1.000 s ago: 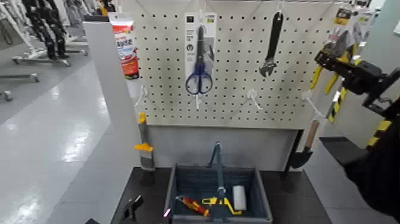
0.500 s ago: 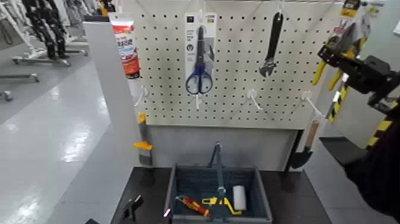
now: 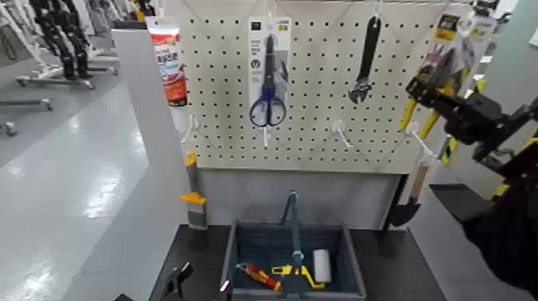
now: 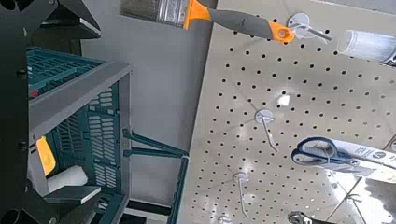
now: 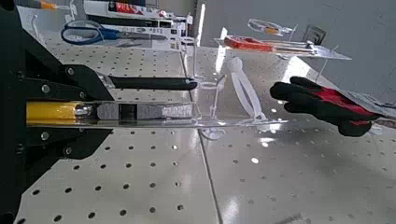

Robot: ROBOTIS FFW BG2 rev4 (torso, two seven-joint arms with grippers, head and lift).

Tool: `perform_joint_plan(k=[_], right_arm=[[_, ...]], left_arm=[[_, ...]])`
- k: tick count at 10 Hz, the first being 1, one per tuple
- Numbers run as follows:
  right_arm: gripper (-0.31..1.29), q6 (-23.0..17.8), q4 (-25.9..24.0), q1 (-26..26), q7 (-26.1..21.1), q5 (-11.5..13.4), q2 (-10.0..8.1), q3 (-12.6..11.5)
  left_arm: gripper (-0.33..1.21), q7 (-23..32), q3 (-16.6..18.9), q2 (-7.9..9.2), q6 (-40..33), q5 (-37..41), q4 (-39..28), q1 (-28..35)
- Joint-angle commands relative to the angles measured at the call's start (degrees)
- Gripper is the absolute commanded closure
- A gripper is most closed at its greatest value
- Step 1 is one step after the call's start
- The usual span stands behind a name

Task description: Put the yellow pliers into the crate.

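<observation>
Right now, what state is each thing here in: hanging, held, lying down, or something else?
yellow pliers: off the pegboard, held up by the right gripper
crate: on the table, handle up, holding small items
blue scissors: hanging on the pegboard
black wrench: hanging
left gripper: low beside the crate

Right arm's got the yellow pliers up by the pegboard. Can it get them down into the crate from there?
Probably yes. The right gripper holds the yellow pliers off the pegboard's right edge; the open-topped crate sits below. Only its handle bar needs avoiding.
</observation>
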Motion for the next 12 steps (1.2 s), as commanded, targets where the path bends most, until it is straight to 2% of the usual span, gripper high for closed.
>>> perform_joint_plan(k=[1,6,12], right_arm=[[1.06,0.44,-0.4,3.5,-0.13,0.91,2.45,2.26],[1.06,1.85,2.41,8.6,-0.48,1.61,5.88,4.89],[1.06,3.25,5.31,10.54,-0.57,2.32,7.02,8.76]], left_arm=[[0.13,0.09,-0.26,0.09,0.26,0.0,-0.05,-0.09],[0.13,0.44,-0.62,0.27,0.35,-0.09,-0.05,-0.09],[0.13,0.61,-0.88,0.35,0.26,0.0,0.13,-0.27]])
